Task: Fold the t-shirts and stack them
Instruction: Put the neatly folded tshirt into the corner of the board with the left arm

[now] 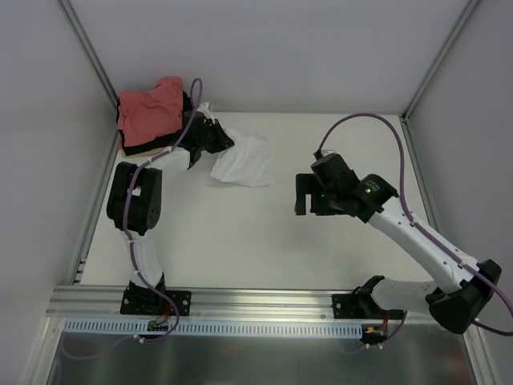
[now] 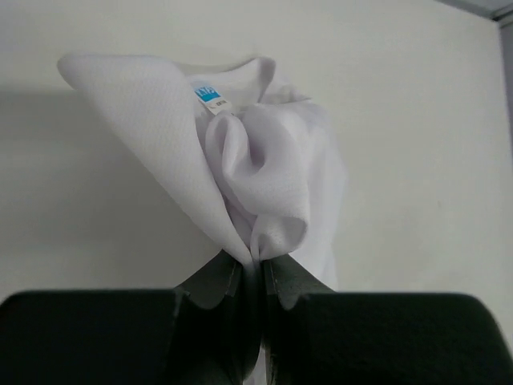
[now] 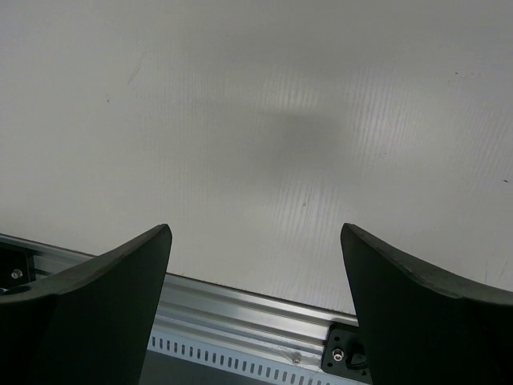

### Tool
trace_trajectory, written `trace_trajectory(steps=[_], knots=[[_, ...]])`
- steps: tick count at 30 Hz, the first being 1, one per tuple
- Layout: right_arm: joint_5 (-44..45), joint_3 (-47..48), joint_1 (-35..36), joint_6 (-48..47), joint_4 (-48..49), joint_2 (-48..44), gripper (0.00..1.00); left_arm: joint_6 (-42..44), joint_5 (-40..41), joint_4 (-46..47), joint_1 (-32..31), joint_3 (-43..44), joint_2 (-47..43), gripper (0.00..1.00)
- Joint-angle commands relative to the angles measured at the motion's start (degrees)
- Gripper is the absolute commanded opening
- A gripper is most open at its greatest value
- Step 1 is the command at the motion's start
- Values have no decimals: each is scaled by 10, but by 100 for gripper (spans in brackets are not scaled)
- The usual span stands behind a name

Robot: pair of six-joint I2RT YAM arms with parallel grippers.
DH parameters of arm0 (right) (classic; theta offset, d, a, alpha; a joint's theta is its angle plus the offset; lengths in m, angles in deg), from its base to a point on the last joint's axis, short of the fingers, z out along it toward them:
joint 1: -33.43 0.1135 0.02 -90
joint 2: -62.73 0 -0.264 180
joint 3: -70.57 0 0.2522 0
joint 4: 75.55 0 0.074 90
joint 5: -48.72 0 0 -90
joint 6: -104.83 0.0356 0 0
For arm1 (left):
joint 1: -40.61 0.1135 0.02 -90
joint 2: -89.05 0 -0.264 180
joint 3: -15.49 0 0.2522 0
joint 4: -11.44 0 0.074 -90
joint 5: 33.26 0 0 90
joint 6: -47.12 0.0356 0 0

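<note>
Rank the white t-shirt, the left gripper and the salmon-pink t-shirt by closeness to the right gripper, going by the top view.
1. White t-shirt, mid-table, to the left of the open right gripper.
2. Left gripper, pinching that shirt's far-left end.
3. Salmon-pink t-shirt, in the far-left corner.

The flat off-white tabletop (image 1: 264, 241) bears a crumpled white cloth t-shirt (image 1: 244, 164) left of centre and a salmon-pink-topped shirt pile (image 1: 151, 108) in its far-left corner.

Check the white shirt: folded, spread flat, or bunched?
Bunched. The white shirt is gathered in crumpled folds, pinched by the shut left pincer, its neck label showing; no neat fold, not spread flat.
</note>
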Motion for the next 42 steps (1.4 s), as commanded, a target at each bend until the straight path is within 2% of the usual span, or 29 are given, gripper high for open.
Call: trace_trajectory(steps=[1,5,10,14,18,19,21,35,42], knots=[[-24,-39,-30,-11,24,-64,92,77,-2,-154,10,93,81,0],[-55,-79,-64,-25,31,-99,91,114,11,-280,13,246,178,0],[-97,-114,-128,-55,39,-126,91,150,35,-387,18,451,292,0],[-145,-134,-172,-75,54,-134,91,180,74,-441,32,540,325,0],[-173,-156,-209,-87,64,-138,91,191,108,-456,59,539,305,0],[-184,-159,-212,-89,66,-138,91,189,88,-446,67,524,298,0],[-196,-169,-223,-91,74,-140,91,199,100,-445,73,513,277,0],[-222,-195,-243,-94,89,-152,91,256,139,-457,73,541,216,0],[-231,-206,-246,-92,97,-148,91,292,187,-448,73,538,180,0]])
